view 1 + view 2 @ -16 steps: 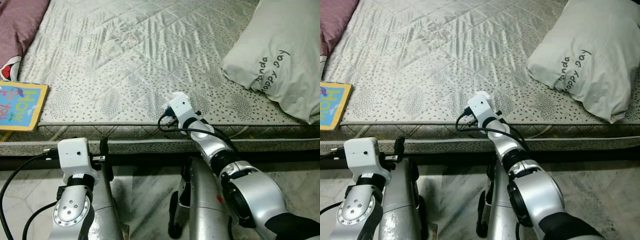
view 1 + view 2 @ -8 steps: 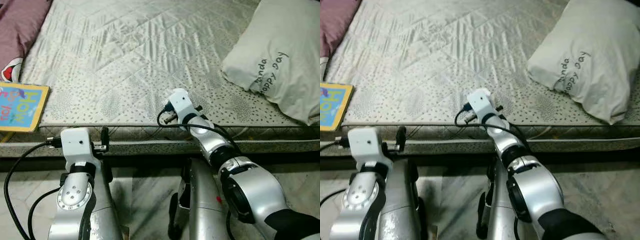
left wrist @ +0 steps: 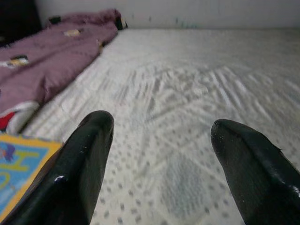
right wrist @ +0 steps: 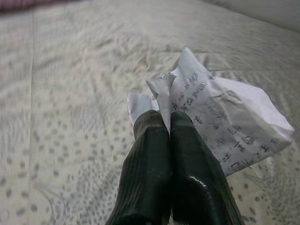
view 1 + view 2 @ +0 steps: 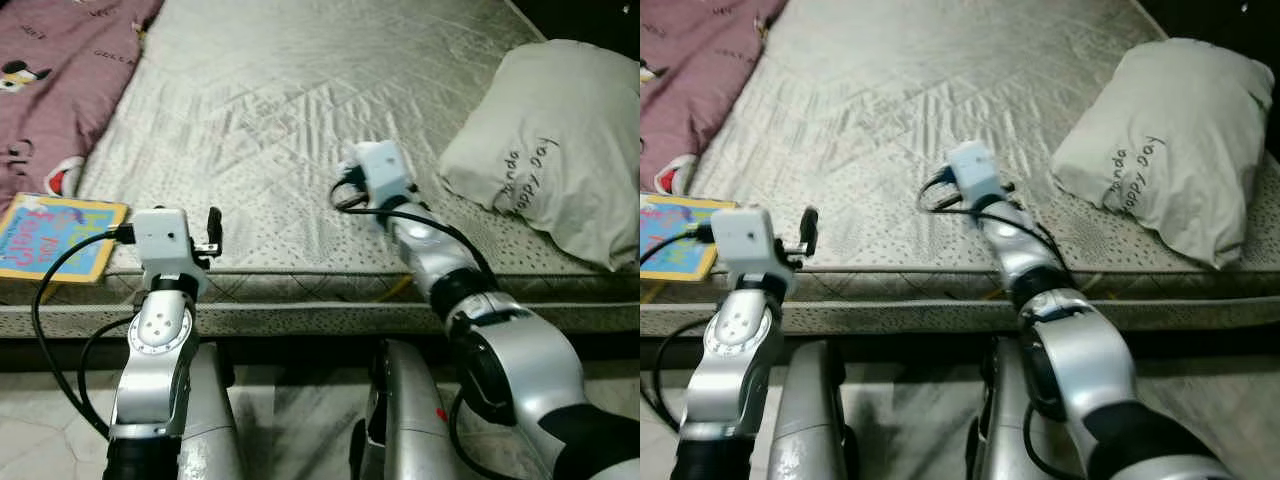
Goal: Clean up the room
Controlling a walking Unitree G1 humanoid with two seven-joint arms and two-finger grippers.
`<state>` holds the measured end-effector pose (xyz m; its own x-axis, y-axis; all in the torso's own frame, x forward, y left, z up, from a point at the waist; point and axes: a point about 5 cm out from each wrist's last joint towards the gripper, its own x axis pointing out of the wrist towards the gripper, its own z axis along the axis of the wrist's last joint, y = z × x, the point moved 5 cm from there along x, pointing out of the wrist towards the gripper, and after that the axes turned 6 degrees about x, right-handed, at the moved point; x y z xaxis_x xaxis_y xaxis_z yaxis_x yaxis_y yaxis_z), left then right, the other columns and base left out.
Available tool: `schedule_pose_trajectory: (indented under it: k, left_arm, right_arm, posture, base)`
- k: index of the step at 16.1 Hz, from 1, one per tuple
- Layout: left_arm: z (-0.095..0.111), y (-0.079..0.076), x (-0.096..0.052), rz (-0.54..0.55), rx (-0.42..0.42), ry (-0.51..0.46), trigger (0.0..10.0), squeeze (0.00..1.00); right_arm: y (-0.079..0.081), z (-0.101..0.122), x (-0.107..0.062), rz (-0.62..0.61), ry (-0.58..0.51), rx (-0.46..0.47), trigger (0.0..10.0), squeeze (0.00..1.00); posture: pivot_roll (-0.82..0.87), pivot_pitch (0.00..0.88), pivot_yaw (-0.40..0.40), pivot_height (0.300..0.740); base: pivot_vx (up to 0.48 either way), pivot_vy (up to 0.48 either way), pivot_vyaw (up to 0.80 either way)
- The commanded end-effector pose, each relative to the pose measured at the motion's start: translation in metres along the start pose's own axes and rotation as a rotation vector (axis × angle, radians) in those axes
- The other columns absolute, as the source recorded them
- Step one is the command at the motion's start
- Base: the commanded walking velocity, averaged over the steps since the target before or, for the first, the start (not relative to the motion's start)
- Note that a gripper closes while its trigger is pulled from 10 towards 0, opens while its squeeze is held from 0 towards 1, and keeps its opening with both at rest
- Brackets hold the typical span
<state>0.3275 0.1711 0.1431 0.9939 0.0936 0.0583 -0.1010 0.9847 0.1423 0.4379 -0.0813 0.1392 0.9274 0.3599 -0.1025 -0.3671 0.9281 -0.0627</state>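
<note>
Judging by the scene, tidying is barely begun: the right pincer (image 4: 164, 136), over the middle of the bed (image 5: 300, 90), is clamped on a crumpled paper (image 4: 220, 117), not yet binned. A book (image 5: 55, 238) lies at the bed's near edge beside the left pincer (image 3: 159, 140), fingers apart. Open mattress surrounds both; a pillow (image 5: 545, 140) lies right.

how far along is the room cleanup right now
Early. In hand: the right gripper is shut on a crumpled printed paper above the mattress. Left: the picture book at the mattress edge and the purple blanket. The left gripper is open, holding nothing.
</note>
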Motion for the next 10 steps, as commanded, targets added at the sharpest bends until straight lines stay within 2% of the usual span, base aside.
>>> schedule_pose_trajectory:
  k: [1, 3, 4, 5, 6, 7, 10]
  left_arm:
    - [-0.003, 0.002, 0.004, -0.001, 0.003, -0.003, 10.0, 0.00]
    - [-0.004, 0.007, 0.007, 0.011, 0.004, -0.017, 10.0, 0.00]
    - [-0.005, 0.011, 0.009, 0.034, -0.007, -0.027, 10.0, 0.00]
    - [-0.005, 0.014, 0.009, 0.044, -0.015, -0.033, 10.0, 0.00]
    - [-0.006, 0.017, 0.012, 0.061, -0.020, -0.043, 10.0, 0.00]
    - [-0.008, 0.022, 0.014, 0.078, -0.017, -0.045, 10.0, 0.00]
    - [-0.011, 0.022, 0.015, 0.075, -0.008, -0.051, 10.0, 0.00]
  right_arm:
    - [-0.016, -0.003, -0.007, -0.031, -0.024, 0.080, 0.0, 0.00]
    - [-0.028, -0.013, -0.018, -0.067, -0.062, 0.216, 0.0, 0.00]
    - [-0.027, -0.014, -0.026, -0.067, -0.112, 0.260, 0.0, 0.00]
    - [-0.027, -0.014, -0.029, -0.069, -0.134, 0.266, 0.8, 0.00]
    - [-0.024, -0.017, -0.035, -0.072, -0.159, 0.303, 4.7, 0.00]
    - [-0.017, -0.018, -0.044, -0.071, -0.190, 0.322, 10.0, 0.00]
    - [-0.028, -0.001, -0.068, -0.151, -0.297, 0.302, 10.0, 0.00]
  posture:
    - [0.03, 0.000, -0.015, 0.524]
    - [0.02, 0.000, -0.006, 0.524]
    - [0.01, 0.000, 0.003, 0.524]
    - [0.01, 0.000, 0.003, 0.524]
    - [0.00, 0.000, 0.006, 0.524]
    - [-0.02, 0.000, 0.011, 0.524]
    - [-0.03, 0.000, 0.019, 0.524]
  base:
    - [0.000, 0.000, 0.00]
    - [0.000, 0.000, 0.00]
    - [0.000, 0.000, 0.00]
    - [0.000, 0.000, 0.00]
    - [0.000, 0.000, 0.00]
    - [0.000, 0.000, 0.00]
    - [0.000, 0.000, 0.00]
